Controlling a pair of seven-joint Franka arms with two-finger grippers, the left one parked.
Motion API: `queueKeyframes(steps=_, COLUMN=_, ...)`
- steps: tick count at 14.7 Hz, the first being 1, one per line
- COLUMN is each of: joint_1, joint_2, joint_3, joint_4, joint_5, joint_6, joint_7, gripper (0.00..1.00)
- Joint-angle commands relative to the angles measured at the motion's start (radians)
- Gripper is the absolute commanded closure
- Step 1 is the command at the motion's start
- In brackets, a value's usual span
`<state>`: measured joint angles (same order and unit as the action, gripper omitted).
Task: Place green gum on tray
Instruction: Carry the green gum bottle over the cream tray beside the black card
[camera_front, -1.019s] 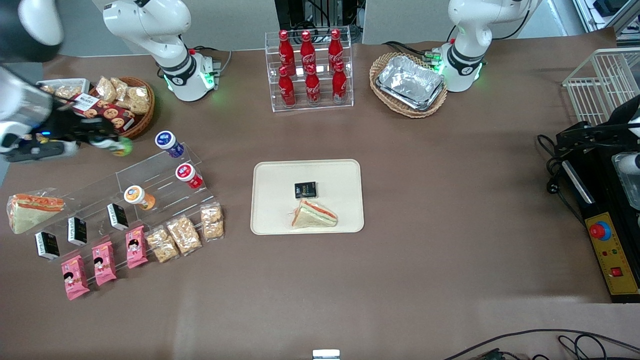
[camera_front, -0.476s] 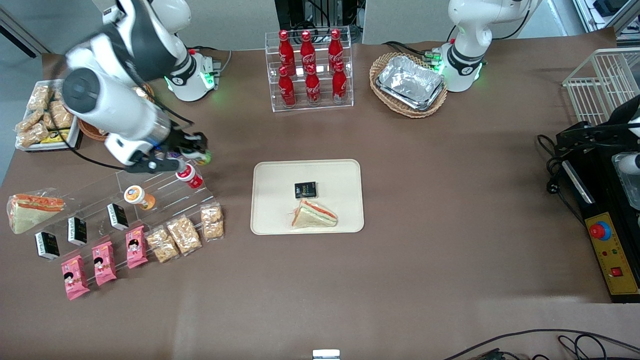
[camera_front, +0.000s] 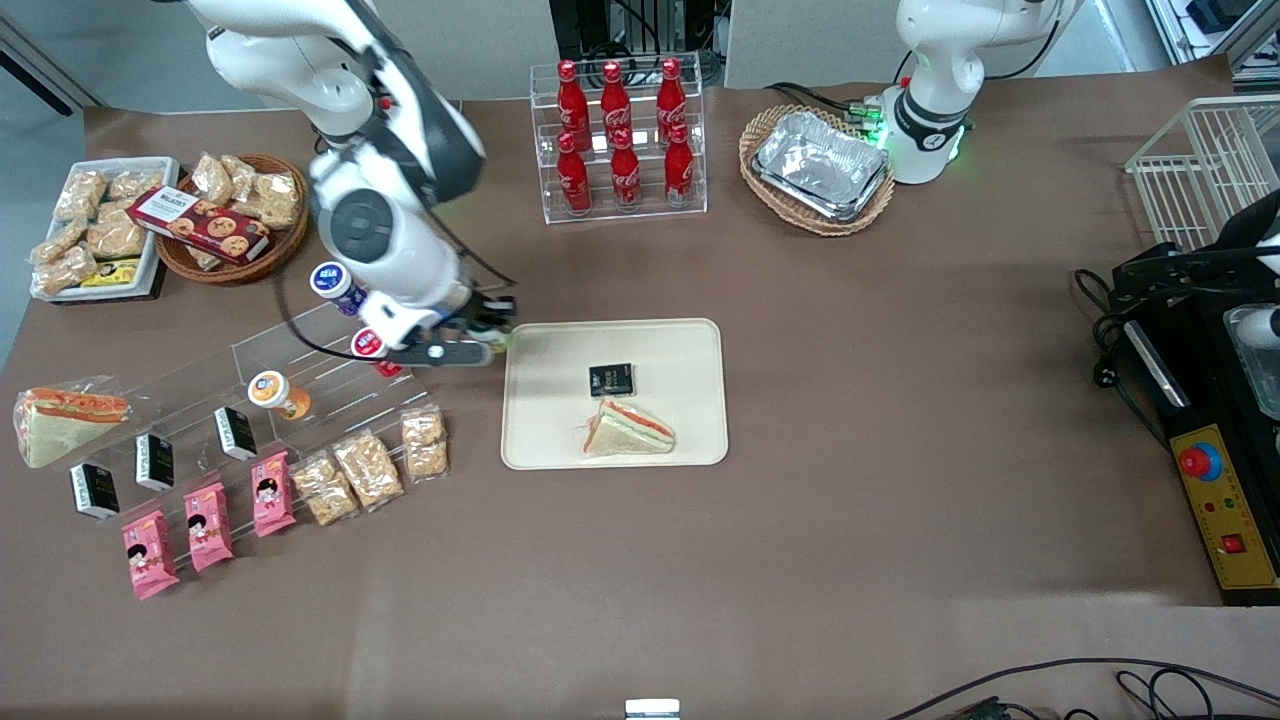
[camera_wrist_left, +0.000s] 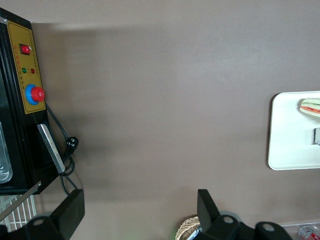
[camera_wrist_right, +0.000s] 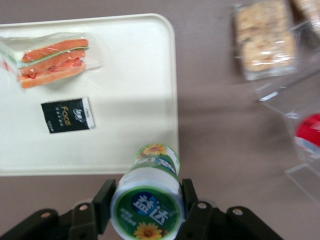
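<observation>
My right gripper (camera_front: 493, 335) hangs over the edge of the cream-beige tray (camera_front: 560, 425) that faces the working arm's end of the table. It is shut on the green gum (camera_wrist_right: 148, 197), a small green bottle with a white lid rim and a sunflower mark. The fingers (camera_wrist_right: 105, 198) press on both sides of the lid. The bottle is held above the table, just off the tray's rim (camera_wrist_right: 172, 90). In the front view the gripper mostly hides the gum. A black packet (camera_front: 611, 380) and a wrapped sandwich (camera_front: 628, 428) lie on the tray.
A clear stepped stand (camera_front: 300, 370) beside the gripper holds red (camera_front: 370, 346), orange (camera_front: 272, 388) and blue (camera_front: 332, 281) gum bottles. Snack packs (camera_front: 368, 468) lie nearer the camera. A cola rack (camera_front: 618, 140) and a basket of foil trays (camera_front: 820, 168) stand farther back.
The right arm has swung from the working arm's end of the table, over the stepped stand, to the tray's edge, carrying the green gum with it.
</observation>
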<state>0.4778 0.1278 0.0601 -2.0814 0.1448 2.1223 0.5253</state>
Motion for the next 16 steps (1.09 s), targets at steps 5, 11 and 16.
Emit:
queueKeyframes(steps=5, joint_1=0.093, joint_2=0.176, joint_3=-0.011, joint_4=-0.048, joint_5=0.019, joint_6=0.306, joint_7=0.082, gripper=0.85)
queueKeyframes(steps=11, joint_1=0.124, joint_2=0.250, joint_3=-0.011, joint_4=-0.040, joint_5=0.018, joint_6=0.404, joint_7=0.133, gripper=0.78)
queueKeyframes(steps=16, joint_1=0.093, joint_2=0.231, joint_3=-0.022, joint_4=-0.037, joint_5=0.018, joint_6=0.389, joint_7=0.110, gripper=0.03)
